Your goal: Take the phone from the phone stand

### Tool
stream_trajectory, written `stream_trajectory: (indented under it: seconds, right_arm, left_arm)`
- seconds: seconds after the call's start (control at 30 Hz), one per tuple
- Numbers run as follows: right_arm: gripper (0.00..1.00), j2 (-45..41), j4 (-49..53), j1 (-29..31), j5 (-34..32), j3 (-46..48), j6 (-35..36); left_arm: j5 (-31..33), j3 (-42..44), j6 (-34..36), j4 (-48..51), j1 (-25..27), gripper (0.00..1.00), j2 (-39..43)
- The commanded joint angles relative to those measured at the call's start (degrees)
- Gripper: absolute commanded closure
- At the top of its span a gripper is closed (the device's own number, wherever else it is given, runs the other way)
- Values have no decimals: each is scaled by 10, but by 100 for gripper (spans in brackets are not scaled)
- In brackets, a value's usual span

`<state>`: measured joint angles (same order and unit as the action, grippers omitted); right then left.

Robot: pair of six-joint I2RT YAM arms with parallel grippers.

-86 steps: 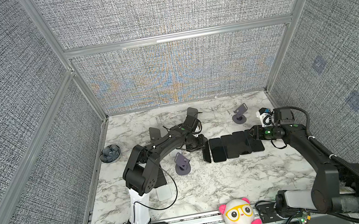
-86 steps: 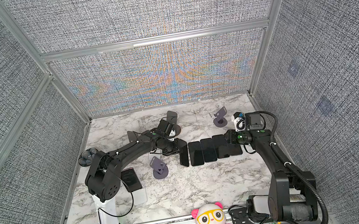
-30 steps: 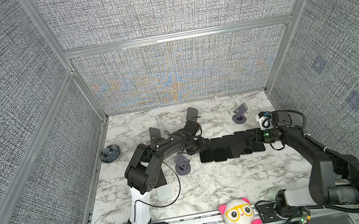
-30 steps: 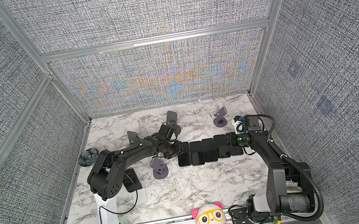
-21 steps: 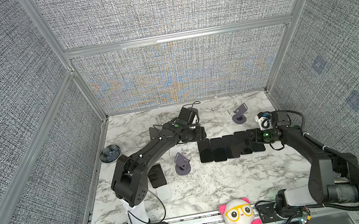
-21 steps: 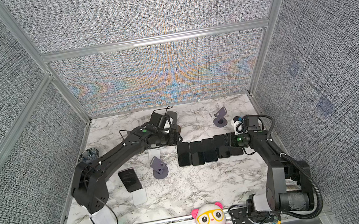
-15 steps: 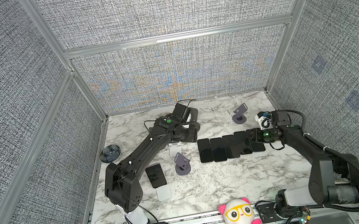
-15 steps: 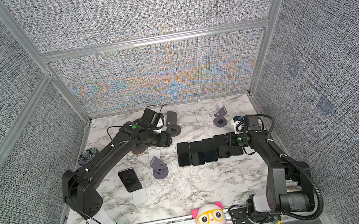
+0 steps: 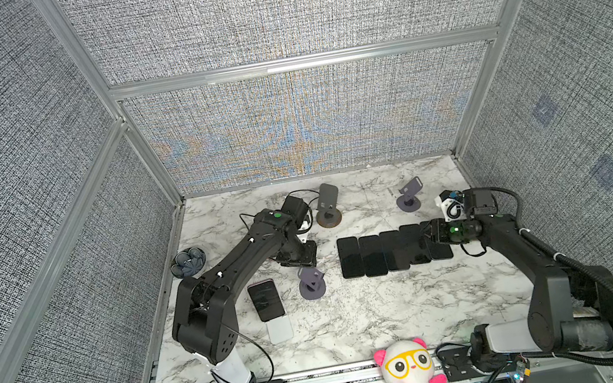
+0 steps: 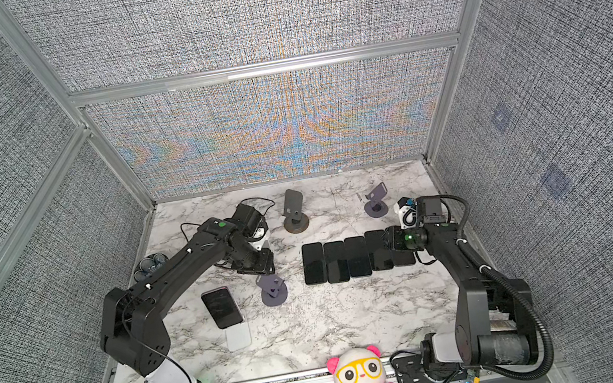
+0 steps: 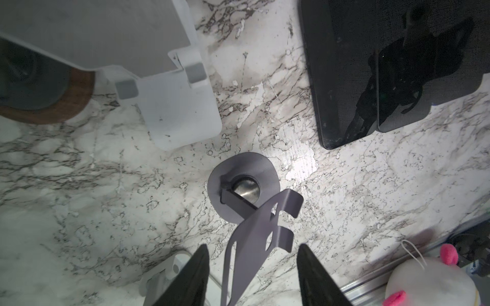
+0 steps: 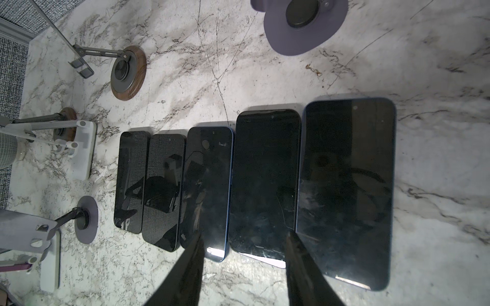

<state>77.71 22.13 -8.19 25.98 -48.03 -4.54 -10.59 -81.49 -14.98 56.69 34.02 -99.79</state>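
Currently, left end effector [image 11: 253,247] hangs spread beside purple stand [image 11: 242,169].

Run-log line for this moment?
left gripper open near purple stand | right gripper open over phone row | phone on white stand untouched

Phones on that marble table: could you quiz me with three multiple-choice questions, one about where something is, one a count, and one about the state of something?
1. The lone phone sits:
A) left of the row
B) right of the row
C) stacked on the row

2. Phones lying side by side in the row:
A) three
B) five
C) seven

3. The left gripper is:
A) shut tight
B) open
C) clamping a phone

Answers:
1 A: both top views show it left of the row, nearer the front.
2 B: the right wrist view shows five dark screens edge to edge.
3 B: its jaws stand apart, with the cradle of the purple stand between them.
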Motion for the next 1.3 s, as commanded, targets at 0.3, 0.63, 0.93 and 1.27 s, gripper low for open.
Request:
stream_trajectory:
  seconds: [0.3,0.63,0.93,1.27]
  right_arm:
    - [55,5,5,1,0,-5,3]
    - [55,12,9,1,-4,-9,5]
    - [55,17,7,1,-5,-11,7]
    - [55,12,7,1,-8,-10,8]
  left_arm:
    - [-34,34,2,-38,-1,73,-4]
    - [-55,5,-25,-69,-1,93,-13]
    - [-126,-28,-31,-97,-1,100,-26]
    - [-181,-142,-28,-135,-3,100,-57]
